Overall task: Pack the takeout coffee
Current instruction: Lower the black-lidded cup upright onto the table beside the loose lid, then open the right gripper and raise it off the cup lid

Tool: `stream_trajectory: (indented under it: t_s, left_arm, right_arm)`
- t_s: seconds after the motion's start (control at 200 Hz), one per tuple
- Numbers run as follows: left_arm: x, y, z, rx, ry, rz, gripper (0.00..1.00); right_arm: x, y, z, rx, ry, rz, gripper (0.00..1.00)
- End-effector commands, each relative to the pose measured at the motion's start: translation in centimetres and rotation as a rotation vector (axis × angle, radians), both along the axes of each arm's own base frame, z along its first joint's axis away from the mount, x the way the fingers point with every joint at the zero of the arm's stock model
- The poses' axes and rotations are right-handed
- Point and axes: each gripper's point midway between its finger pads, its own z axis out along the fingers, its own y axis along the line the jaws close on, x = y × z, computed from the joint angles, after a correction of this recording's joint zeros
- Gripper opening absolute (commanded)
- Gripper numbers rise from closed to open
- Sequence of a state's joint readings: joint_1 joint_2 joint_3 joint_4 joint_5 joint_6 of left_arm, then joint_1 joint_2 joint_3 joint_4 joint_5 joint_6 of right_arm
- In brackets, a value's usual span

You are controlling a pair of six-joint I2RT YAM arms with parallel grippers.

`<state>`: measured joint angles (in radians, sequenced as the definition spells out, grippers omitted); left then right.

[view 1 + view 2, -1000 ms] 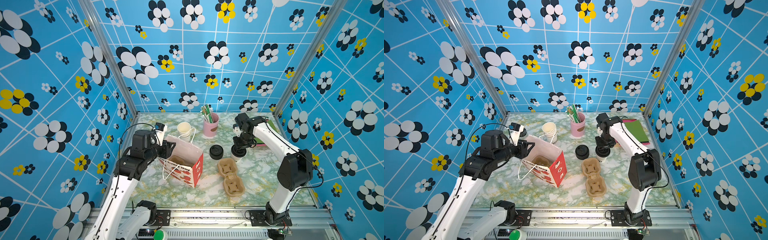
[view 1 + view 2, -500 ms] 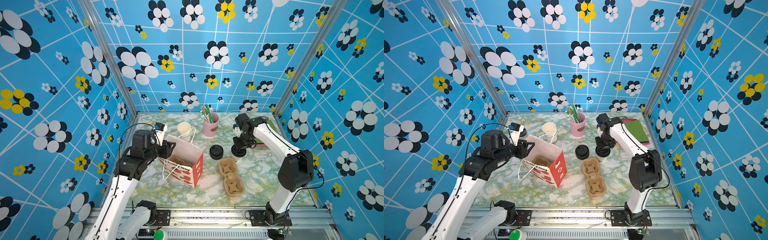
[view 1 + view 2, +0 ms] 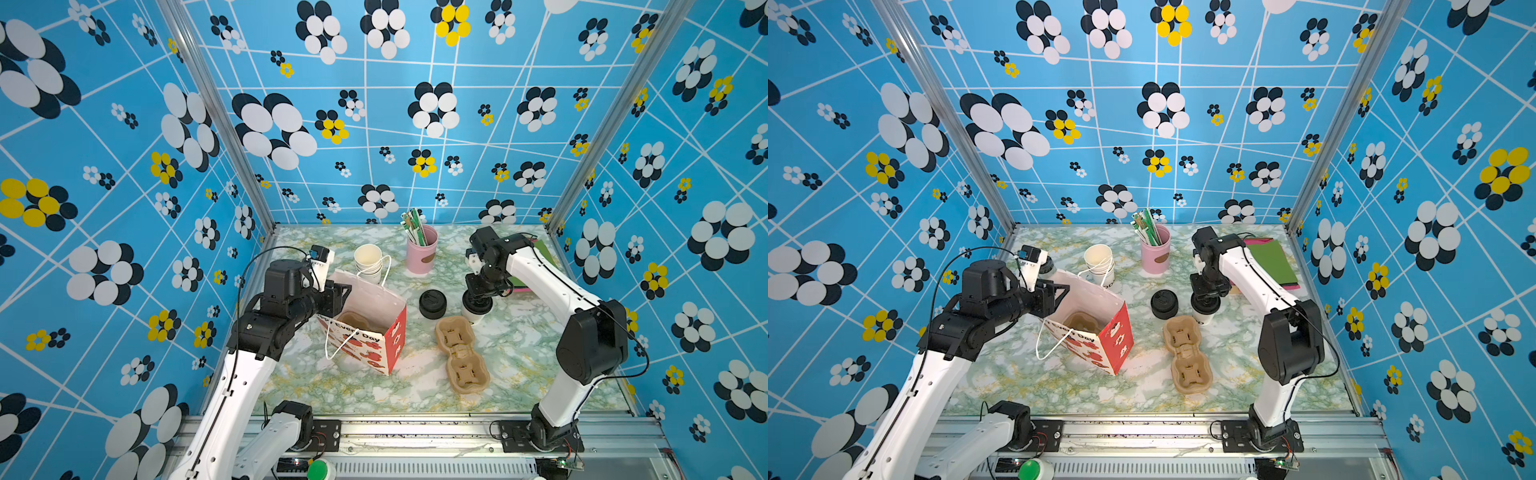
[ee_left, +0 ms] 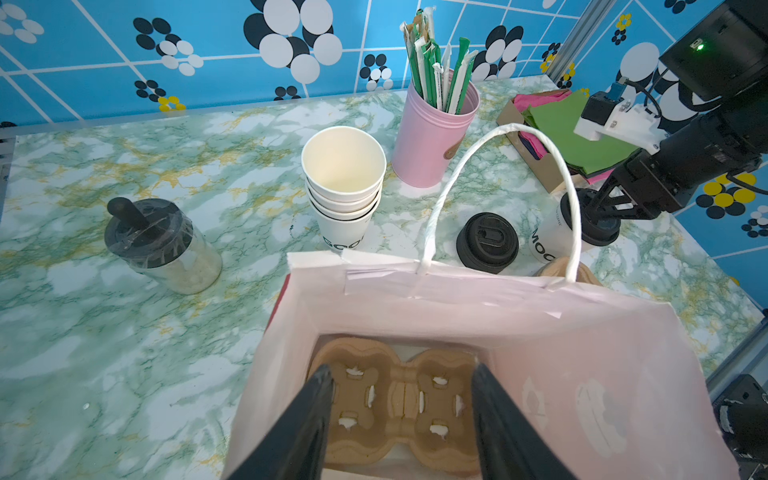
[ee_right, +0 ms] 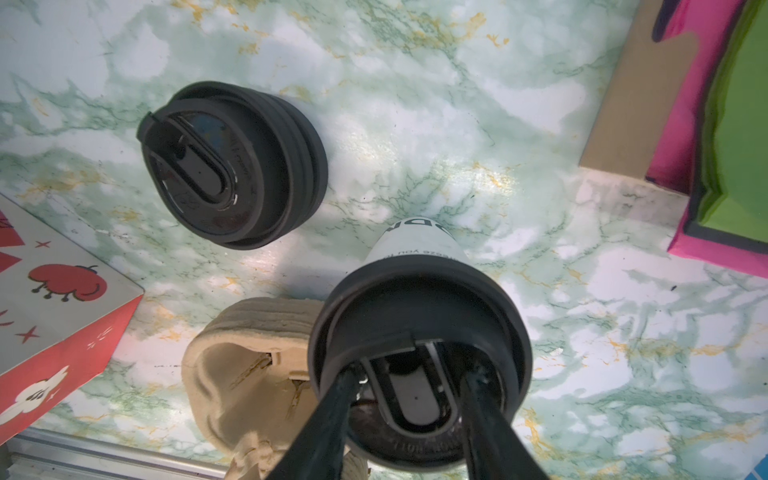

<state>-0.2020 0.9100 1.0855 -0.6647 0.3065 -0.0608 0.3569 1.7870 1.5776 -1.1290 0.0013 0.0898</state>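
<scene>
Black lid (image 5: 415, 316) on coffee cup (image 3: 471, 318), upright right of middle on the surface (image 3: 523, 365), beside cardboard tray (image 3: 461, 353). Right claw (image 5: 411, 376) half-spread, tips on lid: uneven push could topple it. Left claw (image 4: 401, 371) half-open over bag's mouth.

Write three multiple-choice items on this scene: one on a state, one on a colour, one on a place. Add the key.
1. The paper bag is: A folded flat; B standing open with a brown carrier inside; C taped shut.
2. The straw holder is: A yellow; B white; C pink.
3. The lidded cup stands: A in the paper bag; B in the straw holder; C on the table beside the pile of lids.
Key: B, the left wrist view looks down its mouth onto the carrier; C, its wall is pink in both top views; C, both top views show it on the marble next to the lids.
</scene>
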Motion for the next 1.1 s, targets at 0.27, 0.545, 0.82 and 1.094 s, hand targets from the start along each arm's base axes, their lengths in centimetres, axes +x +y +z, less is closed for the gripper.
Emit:
stream_trajectory:
  t_s: [0.27,0.545,0.82,1.094]
  left_arm:
    - [-0.2,0.2,0.7,-0.017,-0.029,0.005,0.55]
    - [-0.2,0.2,0.8,-0.015,-0.032,0.006,0.56]
    - [-0.2,0.2,1.4,-0.014,-0.046,0.005,0.59]
    - [-0.4,0.1,1.8,-0.019,-0.053,0.000,0.65]
  right_arm:
    - [-1.0,0.1,0.7,-0.013,0.077,0.005,0.51]
    - [-0.2,0.4,3.6,0.015,-0.011,0.019,0.60]
    - [0.4,0.1,7.0,0.080,-0.219,0.092,0.88]
    - [-1.3,-0.2,4.7,0.115,-0.322,0.284,0.99]
